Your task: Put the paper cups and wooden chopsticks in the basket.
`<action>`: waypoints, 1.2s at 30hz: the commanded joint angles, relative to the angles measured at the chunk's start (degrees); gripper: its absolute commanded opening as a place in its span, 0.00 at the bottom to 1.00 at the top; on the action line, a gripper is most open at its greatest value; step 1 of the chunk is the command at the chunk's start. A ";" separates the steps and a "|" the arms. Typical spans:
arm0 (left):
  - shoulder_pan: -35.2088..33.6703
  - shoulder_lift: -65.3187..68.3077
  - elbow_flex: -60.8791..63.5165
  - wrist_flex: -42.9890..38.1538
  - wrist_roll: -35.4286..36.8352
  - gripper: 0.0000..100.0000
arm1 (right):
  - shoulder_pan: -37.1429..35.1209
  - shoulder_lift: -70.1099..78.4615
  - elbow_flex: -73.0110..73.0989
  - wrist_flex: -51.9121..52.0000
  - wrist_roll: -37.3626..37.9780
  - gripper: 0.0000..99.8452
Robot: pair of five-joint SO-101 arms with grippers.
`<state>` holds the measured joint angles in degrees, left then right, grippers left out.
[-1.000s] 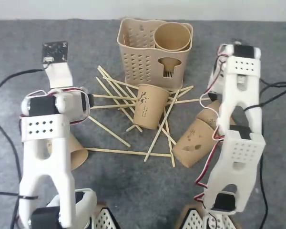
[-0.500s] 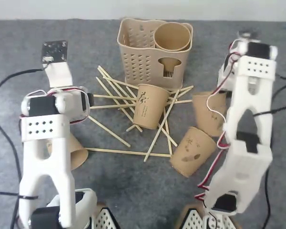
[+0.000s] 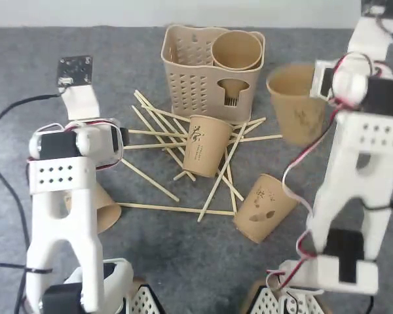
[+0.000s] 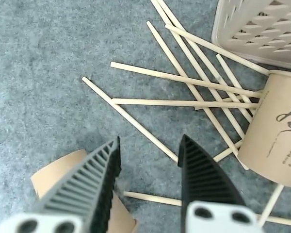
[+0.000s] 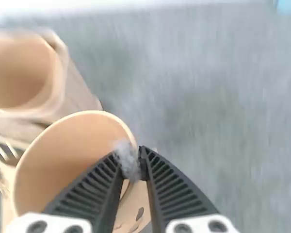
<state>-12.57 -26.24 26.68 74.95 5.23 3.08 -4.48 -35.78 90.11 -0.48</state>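
While the right claw [image 5: 131,162] pinches the rim of a cup [image 3: 296,108] (upright, mouth up, just beside the basket [image 3: 187,78]), the basket lies to its left, and the left claw [image 4: 150,141] hangs open over chopsticks [image 4: 184,80].

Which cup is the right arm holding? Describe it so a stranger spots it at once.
Find the basket at the far middle of the grey mat. Right of it, the right gripper pinches a paper cup by its rim. It alone is held up mouth upward; the other loose cups lie tipped on the mat.
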 commanded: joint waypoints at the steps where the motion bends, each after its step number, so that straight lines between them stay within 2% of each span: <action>1: -0.18 -1.93 -0.40 -0.70 0.79 0.18 | -2.95 -5.32 -0.62 -8.40 0.97 0.01; 12: -0.44 -1.93 1.01 -1.14 0.70 0.18 | -10.86 -1.71 -0.35 -33.27 0.88 0.01; 19: -0.44 -1.93 1.01 -1.14 0.70 0.18 | -14.29 7.60 -0.44 -42.24 -1.67 0.01; 25: -0.53 -1.93 1.10 -1.14 0.70 0.18 | -13.85 13.49 -0.44 -43.21 -5.45 0.01; 30: -0.88 -1.93 1.10 -1.14 0.70 0.18 | -13.85 14.37 -0.44 -38.20 -9.23 0.01; 36: -9.32 -2.11 -1.71 -1.14 0.53 0.18 | -13.76 16.57 -0.26 -32.92 -11.60 0.03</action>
<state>-16.26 -26.24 28.00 74.95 5.23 -10.64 12.04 -35.69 54.95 -10.77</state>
